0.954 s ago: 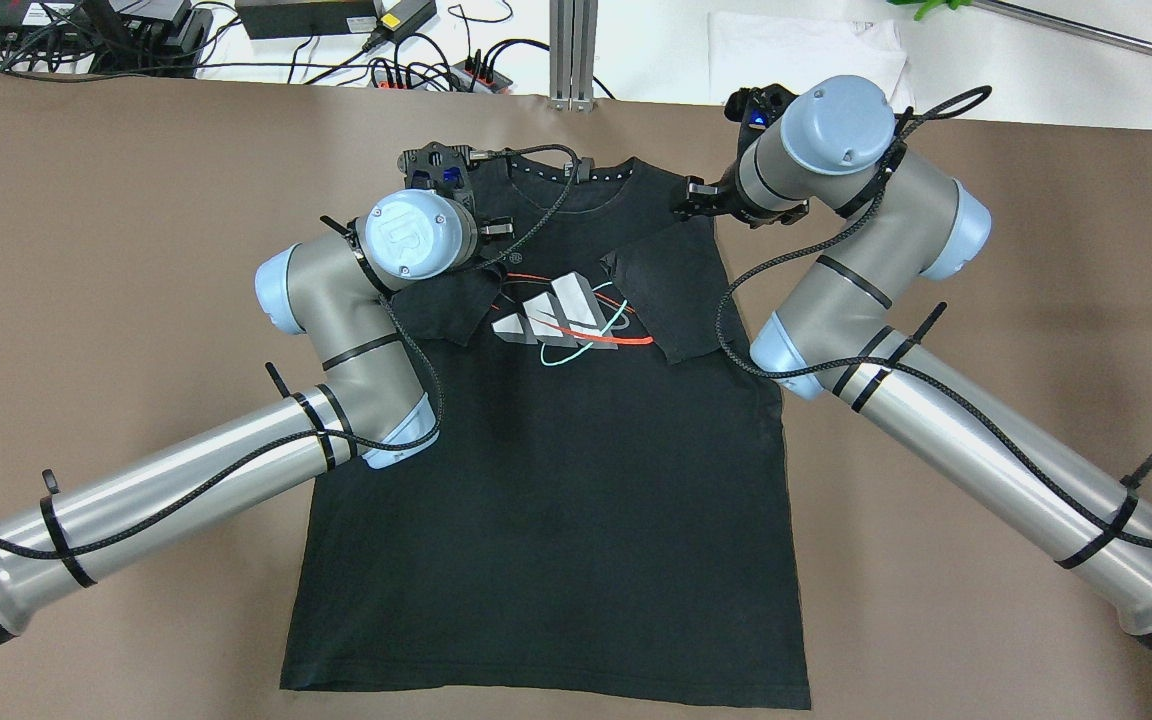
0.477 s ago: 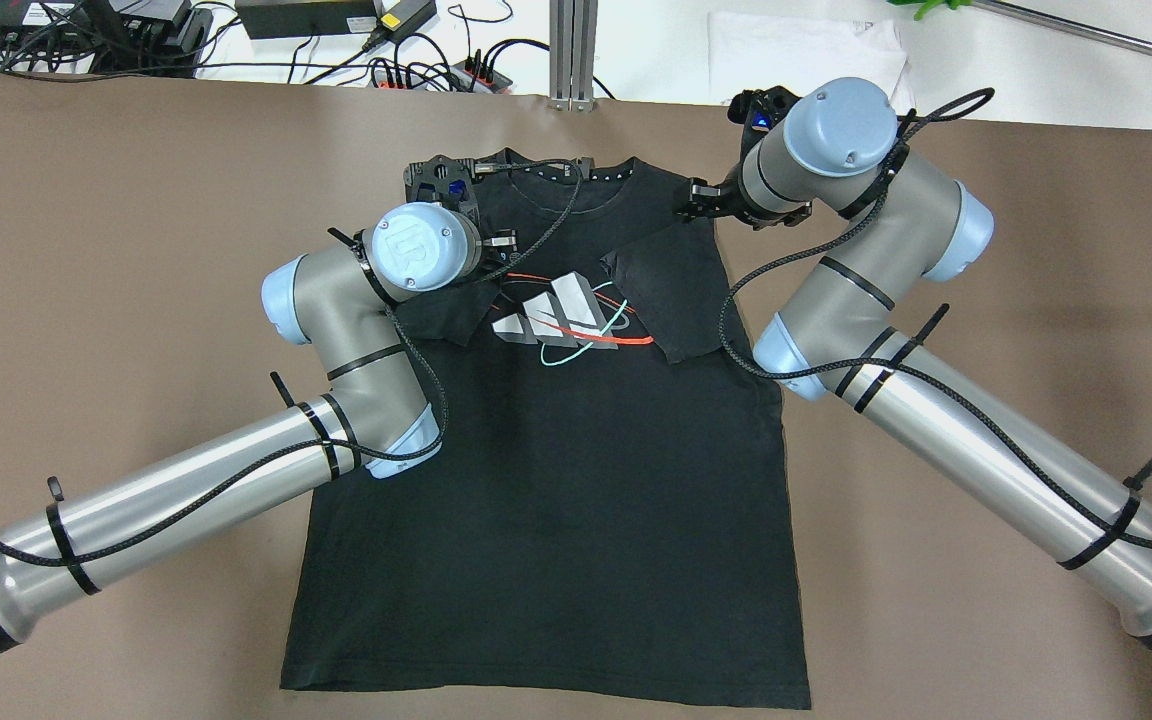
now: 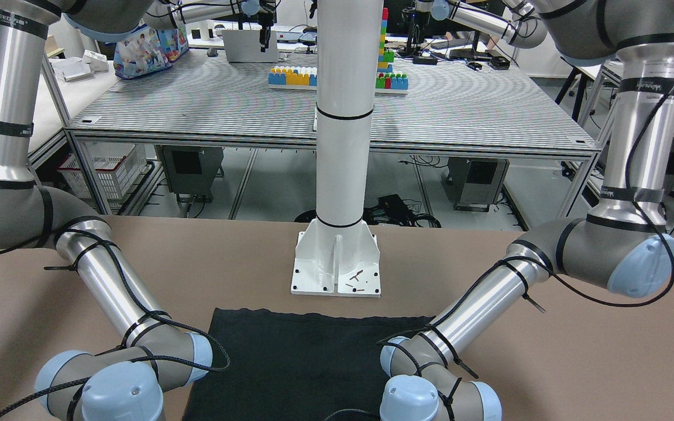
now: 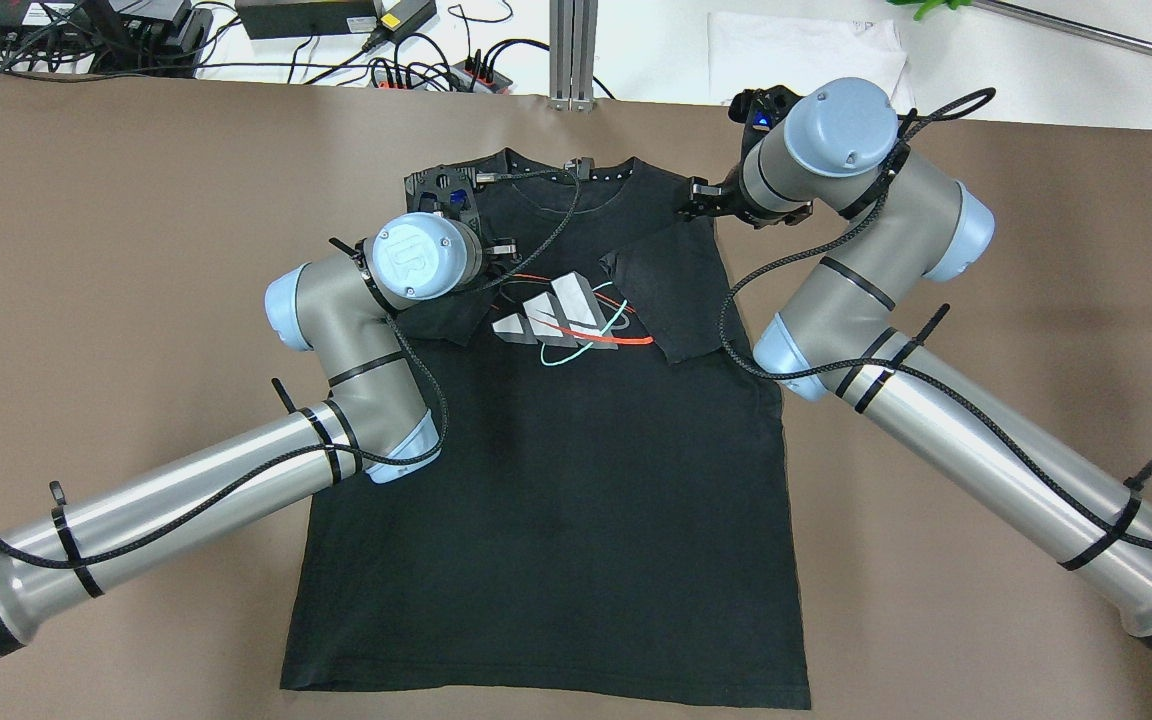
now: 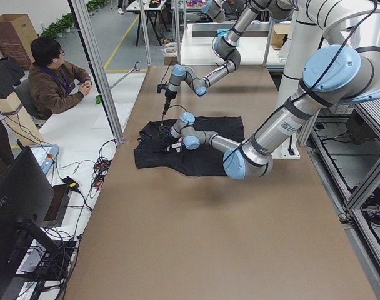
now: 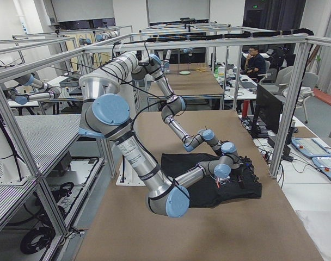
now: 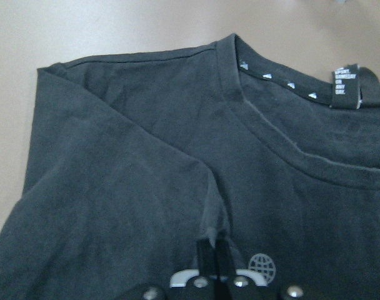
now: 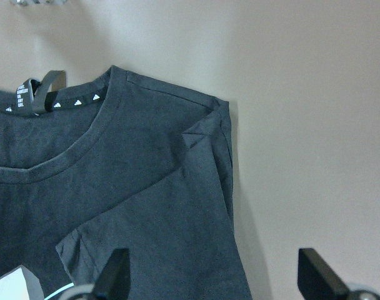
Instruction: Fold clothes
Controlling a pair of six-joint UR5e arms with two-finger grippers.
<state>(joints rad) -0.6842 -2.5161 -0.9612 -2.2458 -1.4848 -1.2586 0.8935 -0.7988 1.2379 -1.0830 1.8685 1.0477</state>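
The clothes are one black T-shirt lying flat on the brown table, collar at the far side, both sleeves folded in over the chest. A white striped print with red and teal lines sits between the sleeves. In the left wrist view my left gripper is shut, pinching a ridge of the folded left sleeve beside a small white globe logo. My right gripper hangs open above the right shoulder, fingers wide apart and off the fabric; it also shows from overhead as the right gripper.
The white post base stands just behind the shirt's hem. Power strips and cables line the far edge, with a white cloth beyond it. A person sits at a desk past the table's end.
The left wrist has slid a little toward the robot and to the right over the shoulder. The right arm has barely moved, and the shirt lies as before.
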